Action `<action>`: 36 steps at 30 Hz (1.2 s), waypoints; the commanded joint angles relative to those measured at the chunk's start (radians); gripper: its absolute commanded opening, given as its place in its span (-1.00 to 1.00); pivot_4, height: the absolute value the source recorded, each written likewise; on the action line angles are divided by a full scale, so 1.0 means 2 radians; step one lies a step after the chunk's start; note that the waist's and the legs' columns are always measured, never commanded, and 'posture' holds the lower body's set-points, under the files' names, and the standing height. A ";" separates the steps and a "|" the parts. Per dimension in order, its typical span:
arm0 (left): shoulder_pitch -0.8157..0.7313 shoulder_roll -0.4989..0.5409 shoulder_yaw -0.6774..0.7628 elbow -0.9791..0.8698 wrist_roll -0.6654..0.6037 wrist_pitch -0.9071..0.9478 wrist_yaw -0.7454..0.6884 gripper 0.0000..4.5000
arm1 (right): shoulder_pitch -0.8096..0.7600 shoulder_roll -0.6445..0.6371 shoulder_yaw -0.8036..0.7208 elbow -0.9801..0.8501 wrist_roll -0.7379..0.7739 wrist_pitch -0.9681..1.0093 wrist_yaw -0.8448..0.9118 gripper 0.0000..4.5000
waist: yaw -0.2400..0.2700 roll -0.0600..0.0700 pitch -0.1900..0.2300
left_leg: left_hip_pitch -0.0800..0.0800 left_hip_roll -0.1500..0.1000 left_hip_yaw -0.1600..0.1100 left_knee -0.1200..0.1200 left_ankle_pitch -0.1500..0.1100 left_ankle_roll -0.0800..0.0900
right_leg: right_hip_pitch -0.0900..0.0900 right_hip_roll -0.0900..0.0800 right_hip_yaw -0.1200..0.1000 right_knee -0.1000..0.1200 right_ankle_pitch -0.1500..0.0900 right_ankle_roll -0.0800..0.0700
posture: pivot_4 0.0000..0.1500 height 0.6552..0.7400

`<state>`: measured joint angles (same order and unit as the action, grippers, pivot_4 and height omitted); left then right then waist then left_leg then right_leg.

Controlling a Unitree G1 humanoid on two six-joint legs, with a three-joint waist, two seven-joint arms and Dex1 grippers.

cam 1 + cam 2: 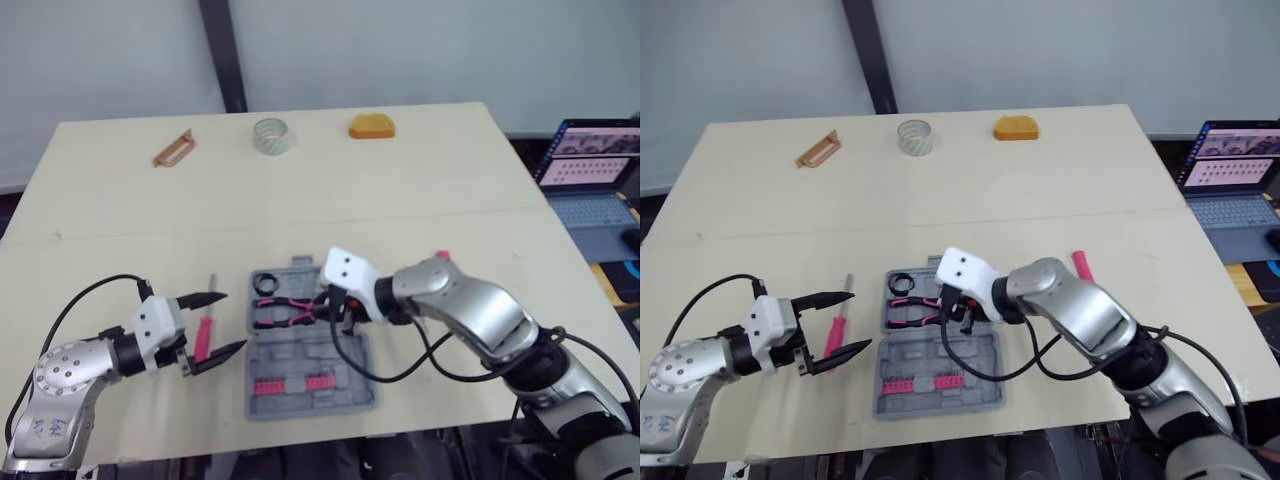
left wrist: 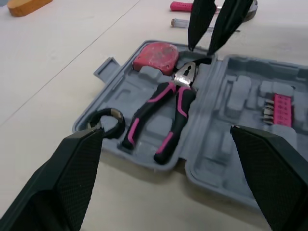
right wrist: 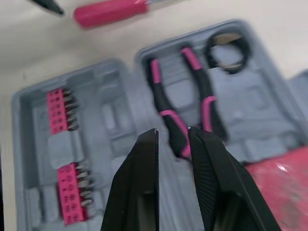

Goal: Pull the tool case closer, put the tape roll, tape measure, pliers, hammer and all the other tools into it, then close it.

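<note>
near the desk's point(image 1: 300, 200) front edge we are seeing the tool case point(image 1: 270, 345) lying open, with the pliers point(image 1: 285, 312), a black ring point(image 1: 266, 283) and the red tape measure point(image 2: 155, 55) sitting in its far half. our right gripper point(image 3: 173, 130) is hovering over the pliers' head, jaws released with a narrow gap, gripping nothing. our left gripper point(image 1: 235, 320) is reaching beside the case's left side, jaws spread wide over the pink screwdriver point(image 1: 204, 328). a clear glass cup is sitting at the far edge, and a pink handle point(image 1: 1081, 265) is lying right of the case.
</note>
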<state>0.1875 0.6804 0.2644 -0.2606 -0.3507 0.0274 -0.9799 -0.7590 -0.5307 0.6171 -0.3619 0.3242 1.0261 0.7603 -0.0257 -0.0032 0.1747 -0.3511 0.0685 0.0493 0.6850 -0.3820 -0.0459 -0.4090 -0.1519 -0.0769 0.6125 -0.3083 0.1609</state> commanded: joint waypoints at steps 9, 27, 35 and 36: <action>0.021 -0.002 0.006 0.014 -0.003 -0.047 0.001 1.00 | -0.017 0.033 0.011 0.019 -0.034 -0.007 0.005 -0.54 | -0.002 0.000 0.000 | -0.001 0.000 0.001 0.000 0.000 0.000 | -0.001 0.000 -0.001 0.000 0.001 0.000 | 1.00 1.00; -0.270 -0.101 -0.235 0.049 0.019 0.028 -0.035 1.00 | 0.281 0.034 -0.332 -0.044 -0.033 -0.089 -0.163 -0.44 | 0.000 -0.001 -0.001 | 0.001 0.000 0.003 -0.001 0.000 0.000 | -0.001 0.000 -0.001 -0.001 0.003 0.001 | 1.00 1.00; -0.318 -0.133 -0.237 0.111 0.027 0.009 -0.032 1.00 | 0.320 0.091 -0.335 -0.033 -0.071 -0.105 -0.241 0.92 | 0.000 -0.001 -0.001 | 0.000 0.000 0.003 0.000 0.000 0.000 | -0.001 0.000 -0.001 -0.001 0.003 0.001 | 1.00 1.00; -0.322 -0.135 -0.235 0.115 0.026 0.008 -0.032 1.00 | 0.322 0.097 -0.336 -0.031 -0.073 -0.106 -0.249 0.92 | 0.000 -0.001 -0.001 | 0.000 0.000 0.003 0.000 0.000 0.000 | -0.001 0.000 -0.001 -0.001 0.003 0.001 | 1.00 1.00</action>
<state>-0.4399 0.4175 -0.2146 -0.0219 -0.2972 0.0618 -1.0437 -0.1195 -0.3451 -0.0447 -0.4159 0.1891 0.8395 0.2927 -0.0254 -0.0050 0.1735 -0.3504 0.0684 0.0545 0.6848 -0.3817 -0.0458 -0.4115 -0.1517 -0.0787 0.6103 -0.3025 0.1634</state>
